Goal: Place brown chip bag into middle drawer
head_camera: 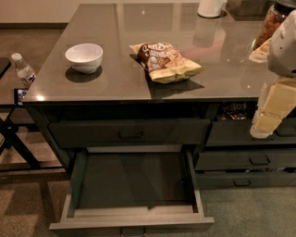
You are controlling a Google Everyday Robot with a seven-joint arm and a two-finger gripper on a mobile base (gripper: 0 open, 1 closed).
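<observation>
The brown chip bag (pixel 164 60) lies flat on the grey countertop (pixel 120 78), right of centre, pale yellow with a dark brown panel and white script. The middle drawer (pixel 132 223) is pulled wide open below the counter, its dark inside bare and its flat front near the bottom edge. My gripper (pixel 273 111) hangs at the right edge of the view, at the counter's front edge, well to the right of the bag and above the narrower drawers. It holds nothing that I can see.
A white bowl (pixel 84 57) sits on the counter's left part. A clear jar of orange-brown snacks (pixel 272 22) and a white container (pixel 211 8) stand at the back right. A wide shut drawer (pixel 129 133) is above the open one. A water bottle (pixel 23 69) stands at left.
</observation>
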